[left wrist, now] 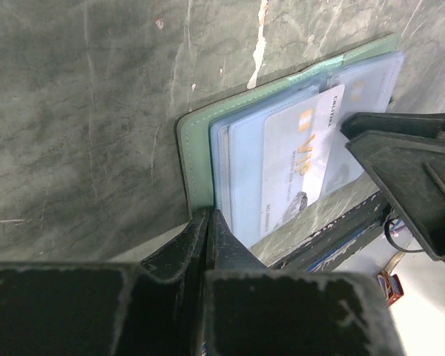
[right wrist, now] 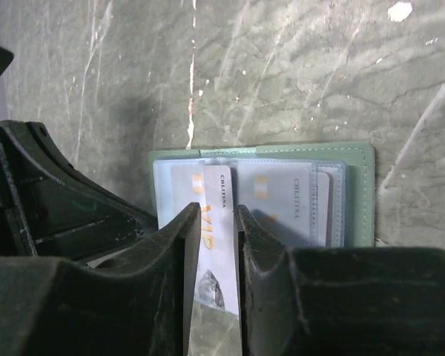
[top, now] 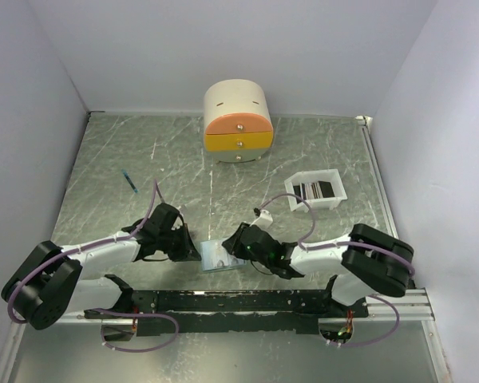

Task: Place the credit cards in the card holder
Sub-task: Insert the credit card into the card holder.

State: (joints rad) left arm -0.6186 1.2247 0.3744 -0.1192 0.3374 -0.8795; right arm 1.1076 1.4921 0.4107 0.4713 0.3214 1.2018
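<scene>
The card (right wrist: 219, 222) in play is pale with orange "VIP" lettering, thin and stiff. I judge it light and slick-faced, so it could skate or twist under a loose grip. The best place to hold it is the outer end that stands clear of the pocket. It lies partly slid into a translucent pocket of the card holder (left wrist: 196, 137), with that end sticking out over the holder's middle. The right tool (right wrist: 216, 213) has this end between its two fingers, which stand narrowly apart and flank it closely. Whether they press on it I cannot tell.

The card holder lies open and flat. It has a soft grey-green cover with a stitched border and stacked pale blue plastic sleeves. The sleeves look floppy and likely to buckle or lift when a card is pushed in. Other pale cards show through them. The left tool (left wrist: 209, 222) is closed tight on the cover's edge at the holder's left side, which should anchor the holder against the push.

Beyond the holder and to its right, well apart, a white tray (top: 336, 199) holds more credit cards (top: 314, 190), dark with pale stripes. Farther beyond the holder stands a round cream-and-orange drawer box (top: 238, 120). A small blue stick (top: 129, 181) lies beyond the holder to its left. The desk (top: 303, 144) is grey-green and marbled, scuffed with white streaks.
</scene>
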